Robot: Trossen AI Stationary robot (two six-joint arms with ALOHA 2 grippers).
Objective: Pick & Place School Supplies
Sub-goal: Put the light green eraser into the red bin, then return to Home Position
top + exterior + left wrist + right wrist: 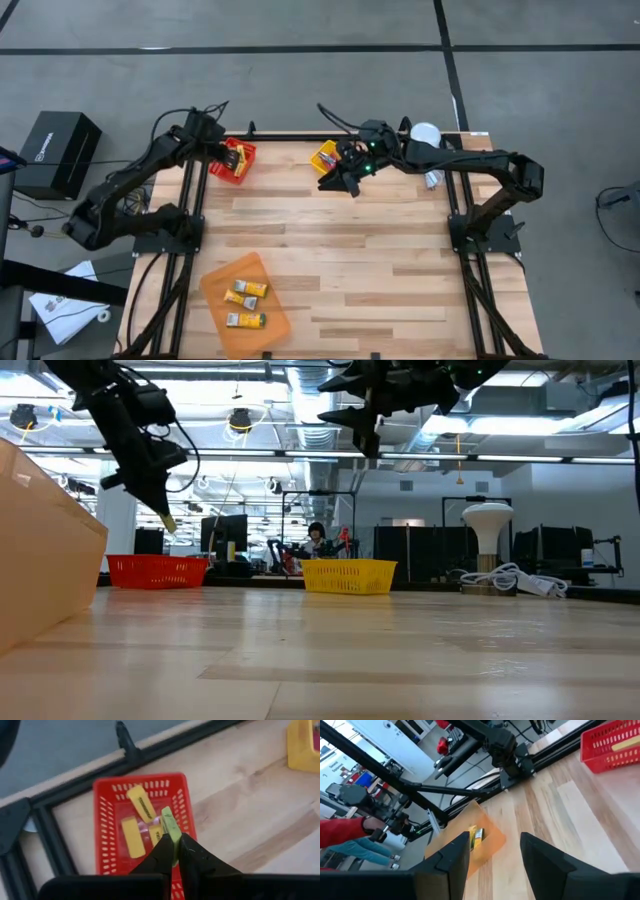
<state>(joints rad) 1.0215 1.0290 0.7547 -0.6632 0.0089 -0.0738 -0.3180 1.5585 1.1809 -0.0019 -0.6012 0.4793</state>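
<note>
My left gripper (176, 842) hovers above the red basket (107, 815) at the table's far left and is shut on a thin yellow-green stick (169, 822). Yellow supplies (141, 802) lie flat on the basket's floor. My right gripper (495, 847) hangs open and empty in the air by the yellow basket (326, 157) at the far middle. Three yellow-and-white packs (245, 291) lie flat in the orange tray (262, 322) near the front left. My left gripper pinches the stick by its near end (174, 845) between its two fingertips. The fingers slant downward from the near side and lie along the stick. The stick juts out past the fingertips, clear of the red basket; its free end (169, 523) points down.
A white lamp-like object (425, 135) with a cable stands at the far right corner. Bare wood lies between the baskets and the orange tray. A black box (55, 150) sits on the floor left of the table. A person shows in the room beyond.
</note>
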